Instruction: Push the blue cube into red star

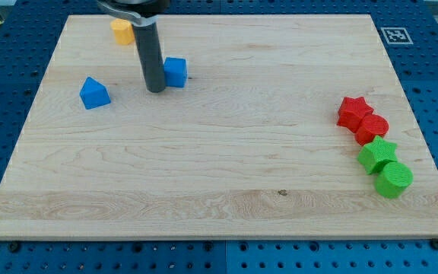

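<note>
1. At the view's left, a second blue block point(94, 93), shaped like a small house or wedge, sat alone on the wooden surface point(204, 175), well apart from everything on the right.
2. Near the view's top, a yellow block point(122, 31) lay just behind the rod, partly covered by it, so its shape could not be made out.
3. My tip point(156, 90) stood on the surface just at the left side of the blue cube point(176, 71), touching it or very nearly so; the frame did not settle which. The arm carried no jaws, so there was nothing to open, close or grip.
4. The blue cube lay in the upper left part of the surface, well apart from the red star point(353, 111) at the far right.
5. Just below the red star sat a red round block point(372, 129), then a green star point(377, 154) and a green round block point(393, 180), packed in a touching line.
6. The likely risk was a long diagonal push: an off-centre contact could let the cube spin away from my tip, or steer it into the red round block instead.
7. The rod's upper part was cut off at the view's top.
</note>
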`<state>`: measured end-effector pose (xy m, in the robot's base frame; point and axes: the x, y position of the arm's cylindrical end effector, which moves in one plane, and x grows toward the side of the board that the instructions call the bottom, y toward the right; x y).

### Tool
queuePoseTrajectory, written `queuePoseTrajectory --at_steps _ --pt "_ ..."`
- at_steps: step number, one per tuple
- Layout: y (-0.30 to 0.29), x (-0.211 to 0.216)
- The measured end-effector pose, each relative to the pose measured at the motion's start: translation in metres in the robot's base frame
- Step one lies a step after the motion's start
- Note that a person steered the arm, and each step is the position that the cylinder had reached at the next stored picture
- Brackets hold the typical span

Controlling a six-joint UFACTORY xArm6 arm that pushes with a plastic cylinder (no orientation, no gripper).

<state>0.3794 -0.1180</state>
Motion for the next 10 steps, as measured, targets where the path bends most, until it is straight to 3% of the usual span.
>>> queuePoseTrajectory --at_steps 1,3,7,10 --pt "-0.023 -0.004" --pt "-0.013 -0.036" --pt "0.038 -0.004" --pt "0.073 -0.018"
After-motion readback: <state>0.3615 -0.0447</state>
